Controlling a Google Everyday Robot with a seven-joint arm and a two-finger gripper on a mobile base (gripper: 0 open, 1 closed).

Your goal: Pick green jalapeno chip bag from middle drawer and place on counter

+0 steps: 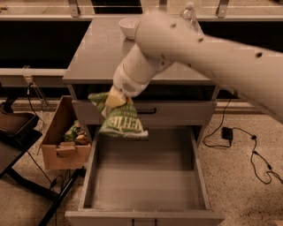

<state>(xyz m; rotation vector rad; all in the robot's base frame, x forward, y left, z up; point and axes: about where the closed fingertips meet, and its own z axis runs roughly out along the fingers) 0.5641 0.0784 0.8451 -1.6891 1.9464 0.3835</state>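
**Bag in the air, just under the tabletop's front edge**

Camera view: my pincer (116,99) is closed tight on the top corner of the green jalapeno chip bag (123,123). The bag dangles clear above the open middle drawer (146,181), in front of the tabletop (97,62) near its front-left corner. I judge the grip thin, so the crinkled foil could slip and fall back in. The hanging bag could also snag on the front edge as it rises. At the back edge, the bowl (129,26) and bottle (189,11) could get knocked by my arm.
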